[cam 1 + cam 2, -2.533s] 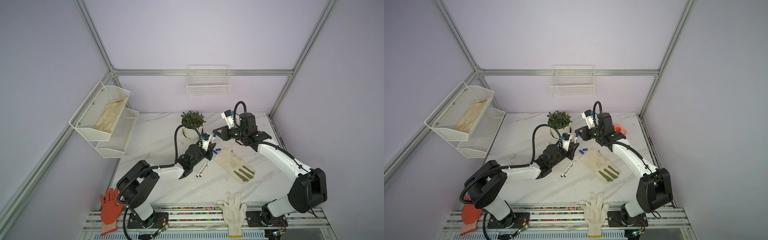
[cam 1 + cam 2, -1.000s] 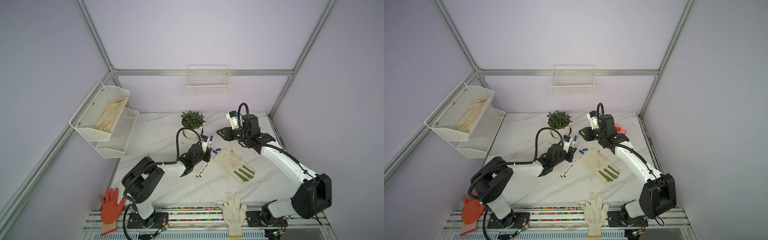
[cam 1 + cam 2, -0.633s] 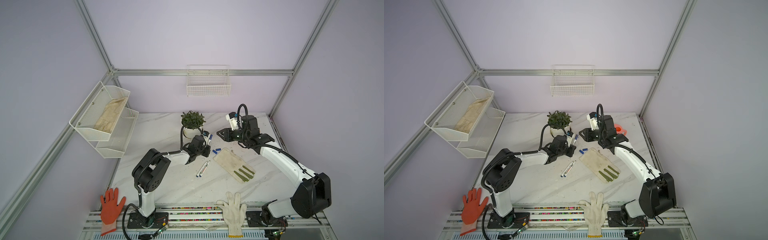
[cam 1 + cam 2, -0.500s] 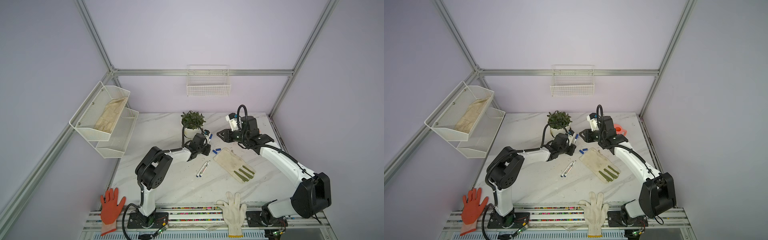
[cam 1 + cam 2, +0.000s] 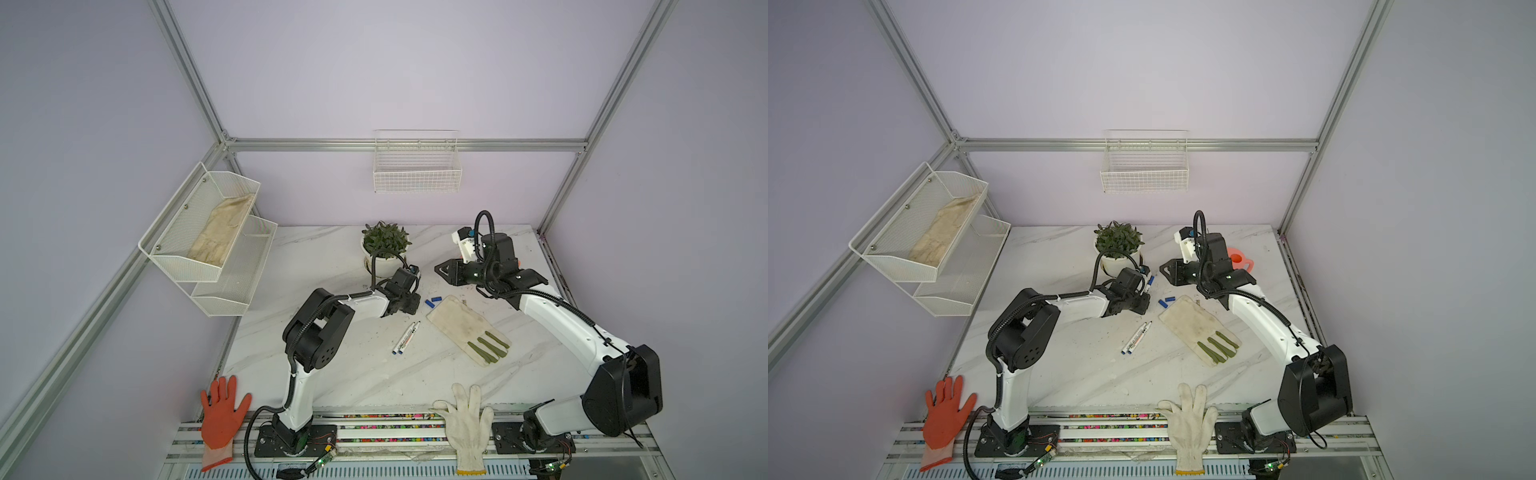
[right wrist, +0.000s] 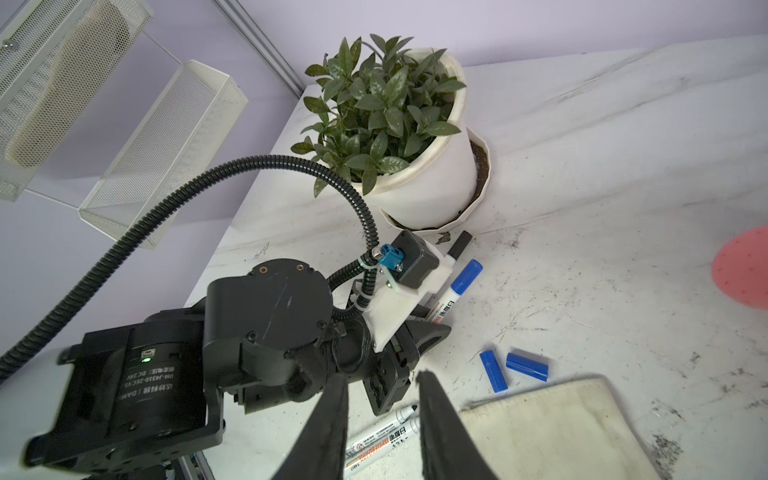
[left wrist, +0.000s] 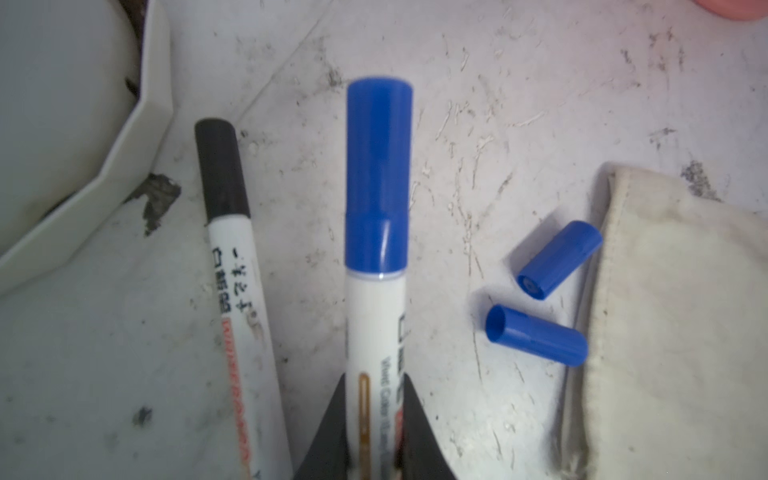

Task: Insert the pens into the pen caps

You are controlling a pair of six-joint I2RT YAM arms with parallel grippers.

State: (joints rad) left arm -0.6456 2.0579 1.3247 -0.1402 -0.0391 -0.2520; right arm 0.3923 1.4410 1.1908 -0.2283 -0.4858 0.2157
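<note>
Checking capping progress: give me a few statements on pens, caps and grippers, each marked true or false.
1. The blue-capped white marker pen sits between the left gripper's jaws. True.
2. The right gripper grips a blue cap. False: its jaws stand open and empty.
3. Two loose blue plastic caps lie beside the beige fabric glove. True.
4. The white marker pen beside the white plant saucer is uncapped. False: it wears a black cap.

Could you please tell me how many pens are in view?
4: a blue-capped pen in the left gripper, a black-capped pen by the plant saucer, two uncapped pens side by side mid-table.
</note>
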